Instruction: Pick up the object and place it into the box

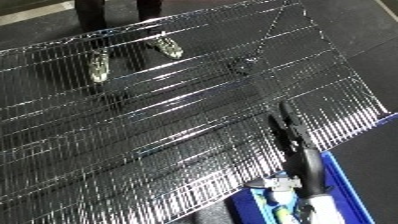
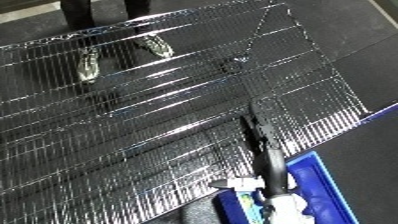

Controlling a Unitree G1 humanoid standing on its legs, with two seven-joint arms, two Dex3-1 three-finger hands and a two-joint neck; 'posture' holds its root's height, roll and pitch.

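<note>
Worktop: a big shiny wire-mesh worktop (image 1: 169,130) fills most of what I can see, running at a slant from the lower left up to the upper right, with dark floor (image 1: 355,30) showing past its far corner and along its right edge.

Bin: a blue bin (image 1: 343,181) sits on the floor at the lower right, just beside the worktop's near right edge and lower than the mesh.

Right hand: the black right hand (image 1: 286,125) reaches up from the bottom right and lies long and narrow over the mesh near the worktop's right edge. The white and silver forearm (image 1: 318,207) behind it passes above the bin. I cannot tell from here whether the hand is spread or closed, nor whether it holds anything.

Left hand: out of sight.

Object: a small pale thing with a yellow-green patch (image 1: 282,212) shows inside the bin, close against the forearm's left side. I cannot make out what it is.

Mesh around the hand: bare wire, with bright glints.
</note>
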